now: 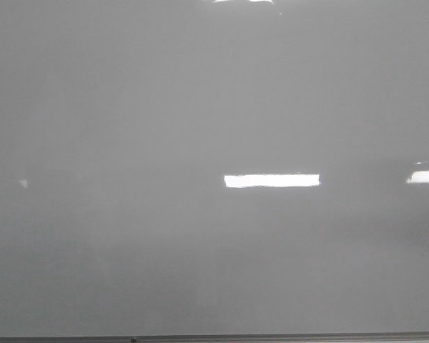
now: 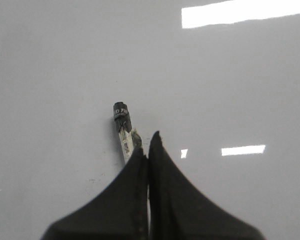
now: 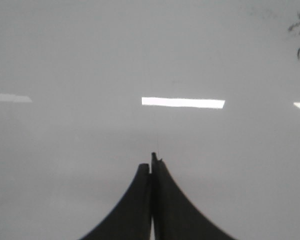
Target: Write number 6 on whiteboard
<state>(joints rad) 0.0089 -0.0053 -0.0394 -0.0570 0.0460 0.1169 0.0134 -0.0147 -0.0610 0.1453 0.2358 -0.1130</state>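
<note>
Place unclear: only a glossy whiteboard (image 1: 129, 107) reflecting ceiling lights (image 1: 272, 181).

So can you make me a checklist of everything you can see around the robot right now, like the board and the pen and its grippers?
Surface: whiteboard, glossy pale grey, with bright rectangular glare patches; a thin dark frame edge runs along the bottom of the front view.
Job's things: marker with a dark tip end, lying on the board just beyond the left gripper; no number 6 seen on the board.
Clutter: a few faint dark smudges on the board in the right wrist view.
Grippers: left gripper shut, holding nothing that shows; right gripper shut, holding nothing that shows.
Cables: nothing seen.
Surroundings: nothing seen beyond the board.
</note>
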